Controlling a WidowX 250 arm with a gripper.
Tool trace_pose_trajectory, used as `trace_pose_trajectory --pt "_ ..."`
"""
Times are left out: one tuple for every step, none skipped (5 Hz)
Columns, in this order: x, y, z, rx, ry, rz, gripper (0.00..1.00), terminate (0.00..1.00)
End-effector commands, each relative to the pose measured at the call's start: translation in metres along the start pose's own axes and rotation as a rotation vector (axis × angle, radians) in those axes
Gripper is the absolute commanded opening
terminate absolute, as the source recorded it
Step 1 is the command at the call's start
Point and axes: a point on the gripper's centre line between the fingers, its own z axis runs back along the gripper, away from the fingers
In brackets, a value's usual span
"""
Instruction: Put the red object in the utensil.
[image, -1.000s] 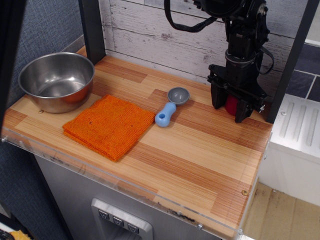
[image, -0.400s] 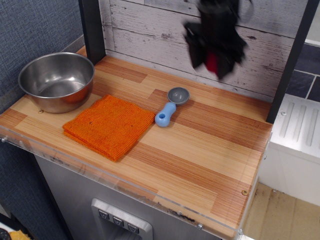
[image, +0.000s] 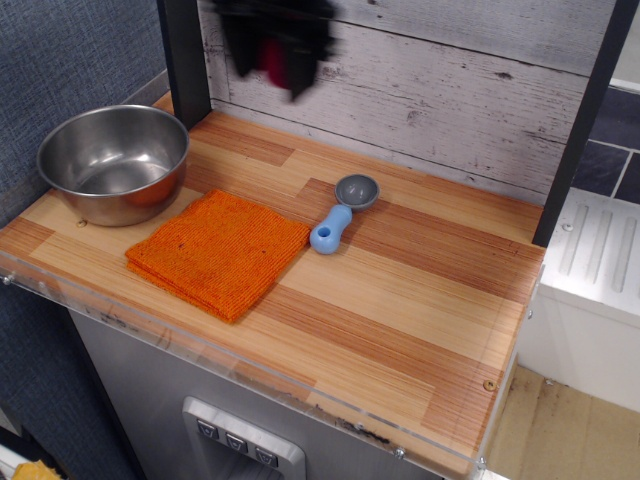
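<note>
Jaws closed on the red object (image: 272, 58), seen as a dark-red patch between two blurred black fingers (image: 240, 48) at the top of the frame; outline of the piece lost to motion blur. Gripper (image: 272, 72) raised high above the counter, in front of the whitewashed plank wall (image: 450, 75), just right of the black upright post (image: 185, 60). Upper part of the arm cut off by the top edge.

Below and to the left — the utensil (image: 113, 163), a shiny steel bowl standing upright at the far left corner of the wooden counter (image: 400, 300), well apart from the gripper and nothing visible inside it.

Just right of the bowl and nearer the front edge, a folded orange cloth (image: 218, 251), lying flat with one corner toward the bowl; touching the bowl or not, cannot tell.

Right of the cloth — a small scoop (image: 343, 211) with a grey cup and a light-blue handle, cup toward the wall, handle end just beside the cloth's right corner.

Along the front edge of the counter, a clear plastic lip (image: 250, 375). Under it, a grey panel with a row of small buttons (image: 236, 442).
</note>
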Motion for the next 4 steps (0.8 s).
trace_pose_trajectory --pt "-0.045 0.078 -0.01 0.051 0.037 0.146 0.0 0.0" --pt "-0.059 0.101 -0.026 0.062 0.081 0.203 0.0 0.0" --pt "-0.074 0.111 -0.045 0.037 0.124 0.254 0.0 0.0" --pt "-0.081 0.113 -0.067 -0.002 0.189 0.271 0.0 0.0"
